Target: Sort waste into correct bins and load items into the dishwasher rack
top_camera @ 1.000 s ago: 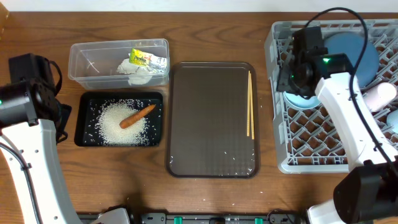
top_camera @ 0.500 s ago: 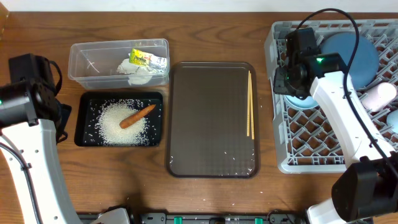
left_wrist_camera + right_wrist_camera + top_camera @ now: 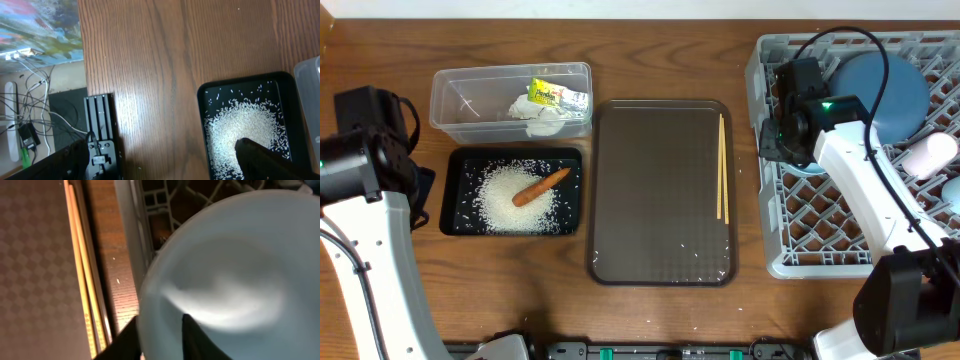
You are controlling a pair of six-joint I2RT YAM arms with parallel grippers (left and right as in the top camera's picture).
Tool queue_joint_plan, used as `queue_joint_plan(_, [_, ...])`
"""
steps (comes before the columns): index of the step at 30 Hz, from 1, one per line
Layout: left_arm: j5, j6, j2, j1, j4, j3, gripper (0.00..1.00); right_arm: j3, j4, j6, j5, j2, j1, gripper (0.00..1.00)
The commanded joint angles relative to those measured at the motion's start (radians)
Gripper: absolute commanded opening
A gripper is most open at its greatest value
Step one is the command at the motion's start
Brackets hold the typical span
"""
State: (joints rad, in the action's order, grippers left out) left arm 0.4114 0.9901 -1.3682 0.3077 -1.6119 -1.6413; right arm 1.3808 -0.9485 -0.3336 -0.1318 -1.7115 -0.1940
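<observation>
Chopsticks (image 3: 722,168) lie as a pair on the brown tray (image 3: 650,200), close to its right rim, with their long axis running top to bottom of the overhead frame, parallel to that rim. Right gripper (image 3: 160,321) sits at the left edge of the dishwasher rack (image 3: 820,235), its fingers straddling the rim of the small light-blue bowl (image 3: 225,265); whether it is clamped cannot be told. Left gripper (image 3: 157,146) is spread wide and empty above the counter (image 3: 150,60), beside the black tray (image 3: 201,130). Carrot (image 3: 541,186) lies diagonally on the rice (image 3: 500,205), lower left to upper right
</observation>
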Motion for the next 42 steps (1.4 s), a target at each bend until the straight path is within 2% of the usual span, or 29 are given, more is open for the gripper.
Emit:
queue_joint_plan(1, [0.023,-0.006,0.000,0.006,-0.077,0.002,0.95,0.007,-0.001,-0.010,-0.022,-0.010,-0.008,0.13])
queue_joint_plan(5, [0.023,-0.006,0.000,0.006,-0.077,0.002,0.95,0.038,-0.019,-0.010,0.000,-0.005,-0.008,0.01])
queue_joint_plan(13, [0.023,-0.006,0.000,0.006,-0.077,0.002,0.95,0.178,-0.145,-0.010,0.097,0.069,0.043,0.01])
queue_joint_plan(17, [0.023,-0.006,0.000,0.006,-0.077,0.002,0.95,0.181,-0.201,-0.010,0.179,0.147,0.126,0.01])
queue_joint_plan(19, [0.023,-0.006,0.000,0.006,-0.077,0.002,0.95,0.176,-0.233,0.020,0.267,0.173,0.196,0.01])
queue_joint_plan(25, [0.024,-0.006,0.000,0.006,-0.077,0.002,0.95,0.117,-0.249,0.272,0.690,0.198,0.447,0.01])
queue_joint_plan(31, [0.024,-0.006,0.000,0.006,-0.077,0.002,0.96,-0.023,-0.161,0.483,1.169,0.195,0.643,0.01])
queue_joint_plan(33, [0.023,-0.006,0.000,0.006,-0.077,0.002,0.95,-0.072,-0.119,0.507,1.288,0.193,0.675,0.01])
queue_joint_plan(36, [0.024,-0.006,0.000,0.006,-0.077,0.002,0.95,-0.139,-0.050,0.506,1.384,0.187,0.708,0.01])
queue_joint_plan(42, [0.023,-0.006,0.000,0.006,-0.077,0.002,0.95,-0.221,-0.005,0.504,1.368,0.187,0.747,0.01])
